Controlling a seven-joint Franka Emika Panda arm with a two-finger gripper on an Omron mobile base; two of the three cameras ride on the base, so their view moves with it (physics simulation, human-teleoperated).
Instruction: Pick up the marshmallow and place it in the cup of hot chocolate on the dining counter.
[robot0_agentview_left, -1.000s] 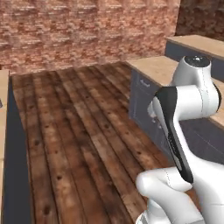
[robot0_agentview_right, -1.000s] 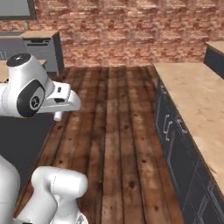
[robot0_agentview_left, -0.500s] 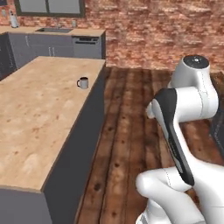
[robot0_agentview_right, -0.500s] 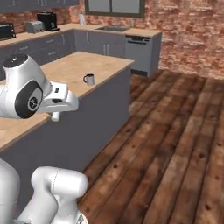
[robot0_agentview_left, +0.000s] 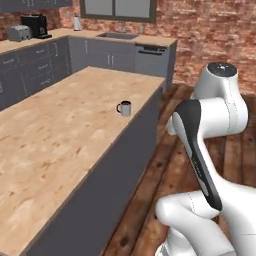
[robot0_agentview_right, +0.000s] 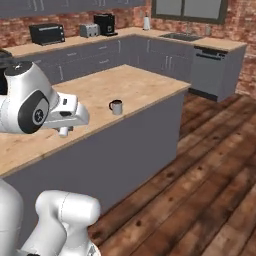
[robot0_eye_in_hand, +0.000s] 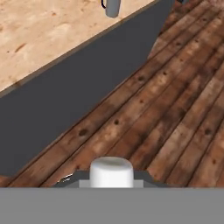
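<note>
A small white marshmallow (robot0_eye_in_hand: 111, 171) sits pinched between the tips of my gripper (robot0_eye_in_hand: 111, 178), which is shut on it, above the plank floor beside the counter's grey front panel. In the right base view the gripper (robot0_agentview_right: 63, 131) points down from the hand, in front of the near part of the dining counter (robot0_agentview_right: 125, 85). The grey cup of hot chocolate (robot0_agentview_left: 124, 108) stands on the dining counter (robot0_agentview_left: 60, 130) near its right edge, handle to the left. The cup (robot0_agentview_right: 116, 106) lies beyond my hand. It also shows at the top of the hand view (robot0_eye_in_hand: 112, 6).
Grey cabinets line the back wall, with a coffee machine (robot0_agentview_left: 35, 25), a toaster (robot0_agentview_left: 19, 33), a sink (robot0_agentview_left: 117, 36) and a dishwasher (robot0_agentview_right: 215, 72). Dark wooden floor (robot0_agentview_right: 200, 165) runs along the right of the dining counter. A brick wall closes the back.
The whole picture has swung as the base turned: the dining counter and the cup have come into view and drawn nearer. The arm keeps its pose and its hold on the marshmallow.
</note>
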